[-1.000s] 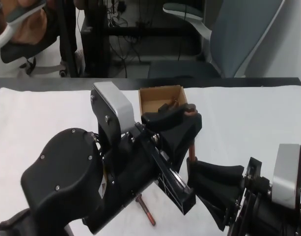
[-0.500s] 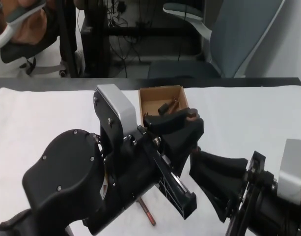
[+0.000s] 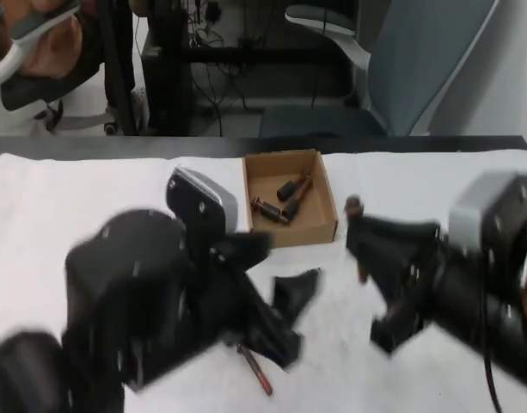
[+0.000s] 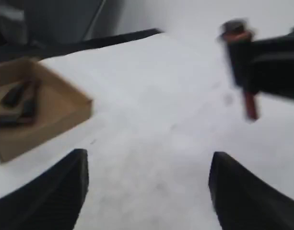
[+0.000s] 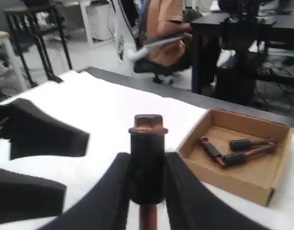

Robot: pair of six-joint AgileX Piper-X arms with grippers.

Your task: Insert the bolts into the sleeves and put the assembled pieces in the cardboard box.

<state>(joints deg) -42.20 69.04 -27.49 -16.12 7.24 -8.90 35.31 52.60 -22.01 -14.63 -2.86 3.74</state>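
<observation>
Nearest, a loose copper-coloured bolt [image 3: 255, 372] lies on the white-covered worktop [image 3: 418, 185] near the left claw [image 4: 147, 191], which is spread wide and empty. Beyond, the right claw [image 5: 147, 167] is clenched on the assembled piece [image 5: 147, 143], held upright above the worktop: a matte black cylindrical sleeve with a coppery hex head above and the shank below. It is best carried over the brown cardboard box [image 3: 319, 225], lowered beside the finished pieces [image 3: 284, 200] inside, then released.

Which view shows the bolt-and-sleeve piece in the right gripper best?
Right wrist view: the bolt-and-sleeve piece sits close in the right gripper, sleeve visible. High and left wrist views show just its head and shaft tip.
</observation>
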